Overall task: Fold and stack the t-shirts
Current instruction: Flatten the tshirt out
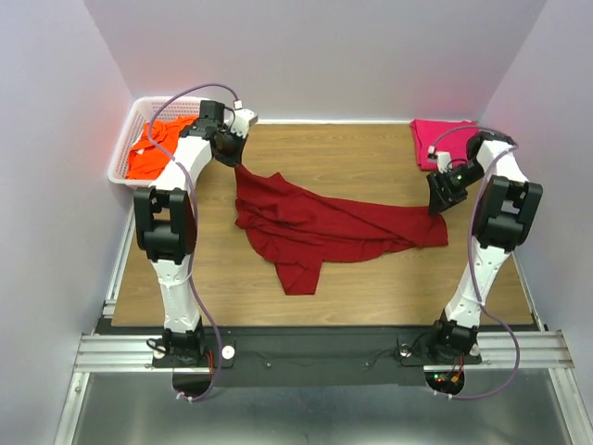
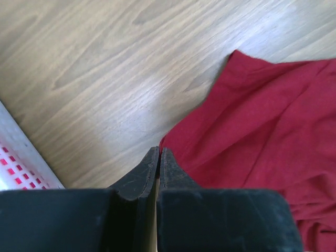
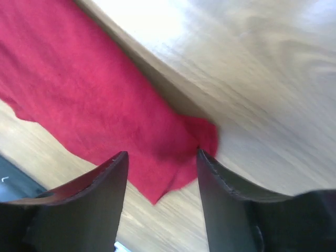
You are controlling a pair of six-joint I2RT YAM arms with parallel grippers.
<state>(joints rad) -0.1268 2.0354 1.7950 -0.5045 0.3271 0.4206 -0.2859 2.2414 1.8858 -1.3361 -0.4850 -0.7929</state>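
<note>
The dark red t-shirt (image 1: pixel 324 222) lies crumpled, stretched across the middle of the table (image 1: pixel 371 153), with bare wood above and below it. The left gripper (image 1: pixel 236 159), pinched shut, holds the shirt's upper-left corner. The right gripper (image 1: pixel 435 204) stands open over its right end. At upper left a white basket (image 1: pixel 121 159) holds an orange t-shirt (image 1: pixel 153 153). At upper right lies a pink t-shirt (image 1: pixel 435 141).

White arms (image 1: pixel 179 292), black end effectors (image 3: pixel 160 155), lilac cables (image 1: pixel 190 90).
</note>
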